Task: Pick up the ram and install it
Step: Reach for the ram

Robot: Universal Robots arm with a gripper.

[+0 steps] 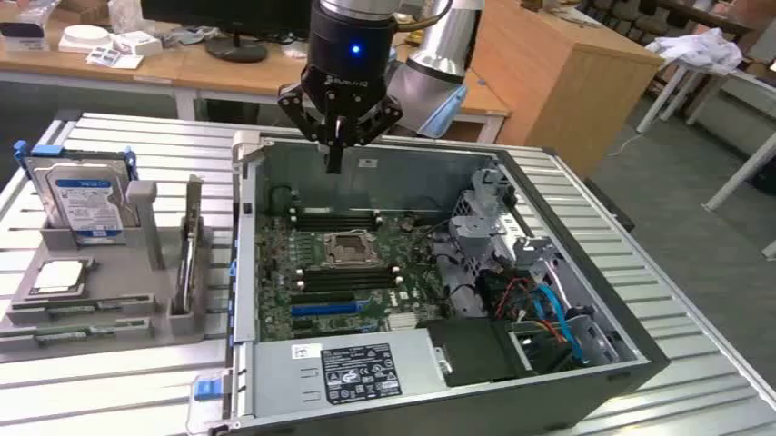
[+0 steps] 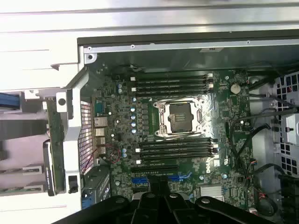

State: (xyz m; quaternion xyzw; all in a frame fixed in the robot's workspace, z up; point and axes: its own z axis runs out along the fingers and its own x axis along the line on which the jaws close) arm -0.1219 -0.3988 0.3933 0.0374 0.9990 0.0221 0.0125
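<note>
End effector (image 1: 333,165) (one, closed) hovers above one motherboard (image 2: 222,114).

A: Arm position?
B: Black robot gripper (image 1: 333,163) hangs above the motherboard in the open grey metal computer case (image 1: 631,350). Fingers pressed together, nothing seen between them.
A: Case contents?
B: Green motherboard (image 1: 276,272) lying flat. Square metal-framed processor socket (image 1: 349,246) sits between two banks of long black memory slots (image 1: 334,219).
A: Exterior view's left?
B: Grey plastic rack (image 1: 115,272) holding an upright silver hard drive with blue label (image 1: 80,195), well apart from the gripper.
</note>
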